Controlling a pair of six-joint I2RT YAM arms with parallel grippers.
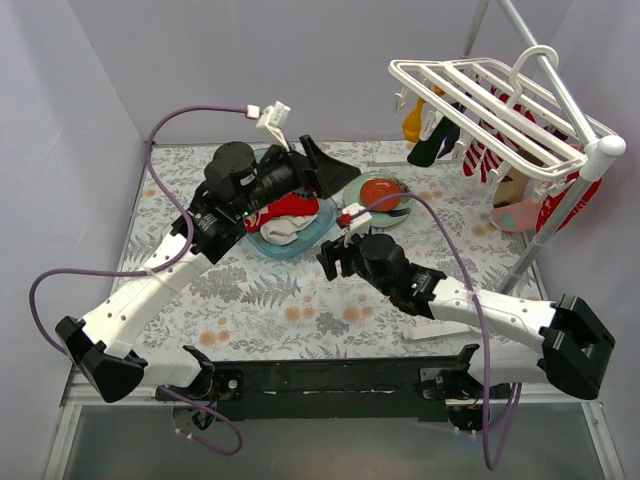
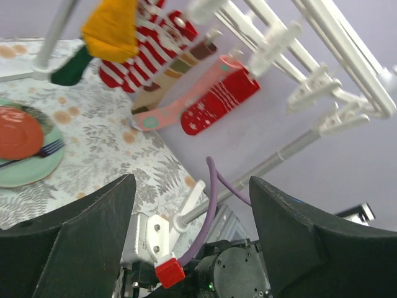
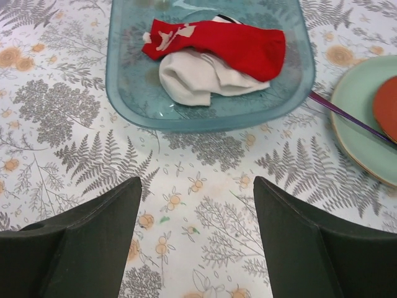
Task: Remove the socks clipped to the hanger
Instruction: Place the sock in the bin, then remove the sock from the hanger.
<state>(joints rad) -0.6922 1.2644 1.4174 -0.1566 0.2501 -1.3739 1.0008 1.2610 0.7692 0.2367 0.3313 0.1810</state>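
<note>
Where raised above the blue tub [image 1: 290,254], carries the left gripper [image 2: 191,186] spread wide, with nothing between its fingers [image 2: 93,236]. Faces the hanger [image 2: 338,37], up ahead and to the right of that gripper, well apart from it. Shows the socks [image 2: 149,59] clipped there, ahead and up to the left: mustard yellow, red-and-white striped, pink, red with white marks, and a dark one farthest left. Hangs the right gripper [image 3: 197,186] over the table [image 3: 74,161], likewise wide open and empty. Puts the tub just ahead of those fingertips, apart from them, with a red sock [image 3: 229,46] lying on a white sock [image 3: 198,81] inside. Places a green plate [image 3: 356,124] ahead to the right, with a thin purple handle [image 3: 347,116] reaching past its near-left rim.
</note>
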